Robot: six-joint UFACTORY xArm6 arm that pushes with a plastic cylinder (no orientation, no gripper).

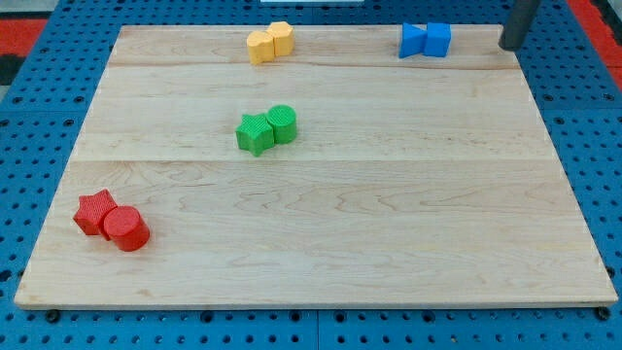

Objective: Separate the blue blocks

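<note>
Two blue blocks sit touching at the view's top right of the wooden board: a blue wedge-like block [413, 41] on the left and a blue cube [438, 39] on the right. My tip [509, 45] is the lower end of a dark rod at the view's top right, near the board's far right corner. It stands to the right of the blue cube, apart from it by about a block's width or more.
Two yellow blocks [269, 42] touch at the view's top centre. A green star [255, 133] and a green cylinder [282, 123] touch near the middle. A red star [95, 212] and a red cylinder [126, 229] touch at the view's bottom left. The board [389, 224] lies on a blue pegboard.
</note>
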